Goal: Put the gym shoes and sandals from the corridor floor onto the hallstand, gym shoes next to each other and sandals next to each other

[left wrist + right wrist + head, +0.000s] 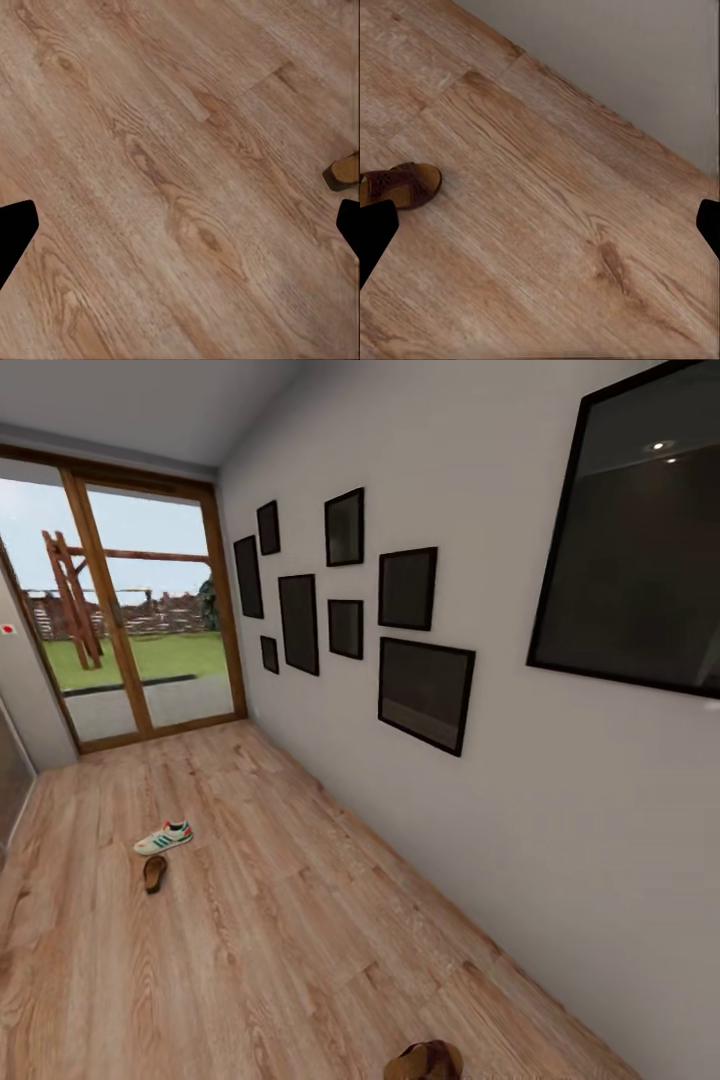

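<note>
Right hand [540, 225] spread above crosswise sandal [401, 185].

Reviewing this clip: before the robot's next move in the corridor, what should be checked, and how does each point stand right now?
1. Left gripper empty, fingers apart: ok.
2. Right gripper empty, fingers apart: ok.
3. Near sandal located, on the floor at the robot's base: ok.
4. Far sandal and one gym shoe located further down the corridor: ok.
5. Second gym shoe located: cannot tell.
6. Hallstand position known: cannot tell.
</note>
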Motion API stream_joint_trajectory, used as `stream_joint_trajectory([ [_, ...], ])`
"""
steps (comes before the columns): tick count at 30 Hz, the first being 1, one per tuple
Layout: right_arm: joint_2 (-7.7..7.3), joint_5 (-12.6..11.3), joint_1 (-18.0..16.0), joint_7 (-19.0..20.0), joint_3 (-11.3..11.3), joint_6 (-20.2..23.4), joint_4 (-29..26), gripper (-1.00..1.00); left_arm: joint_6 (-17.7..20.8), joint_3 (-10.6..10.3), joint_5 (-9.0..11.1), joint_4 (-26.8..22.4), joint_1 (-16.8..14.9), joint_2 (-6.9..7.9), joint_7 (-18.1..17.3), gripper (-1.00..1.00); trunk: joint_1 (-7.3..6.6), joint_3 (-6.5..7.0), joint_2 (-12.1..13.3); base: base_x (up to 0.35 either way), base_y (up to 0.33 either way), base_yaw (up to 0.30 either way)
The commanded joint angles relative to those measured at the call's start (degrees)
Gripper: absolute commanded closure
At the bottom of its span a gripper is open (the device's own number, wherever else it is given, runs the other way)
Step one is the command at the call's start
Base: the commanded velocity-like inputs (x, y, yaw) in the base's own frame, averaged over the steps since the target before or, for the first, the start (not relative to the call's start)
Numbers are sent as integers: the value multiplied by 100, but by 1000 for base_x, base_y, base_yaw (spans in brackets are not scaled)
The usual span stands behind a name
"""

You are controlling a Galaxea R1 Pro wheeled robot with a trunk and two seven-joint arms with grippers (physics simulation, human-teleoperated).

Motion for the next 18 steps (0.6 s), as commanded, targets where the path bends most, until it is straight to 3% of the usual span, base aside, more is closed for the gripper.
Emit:
stream_joint_trajectory([
  [1,3,-25,-5,48,-20,-21,8,-100,-17,-54,-95,4,-2,-65,-2,-100,0,-6,-3,0,0,-290],
  [18,3,-19,-5,48,-23,-24,6,-100,-26,-16,-81,-9,-2,3,8,-100,0,-6,-3,0,0,-290],
])
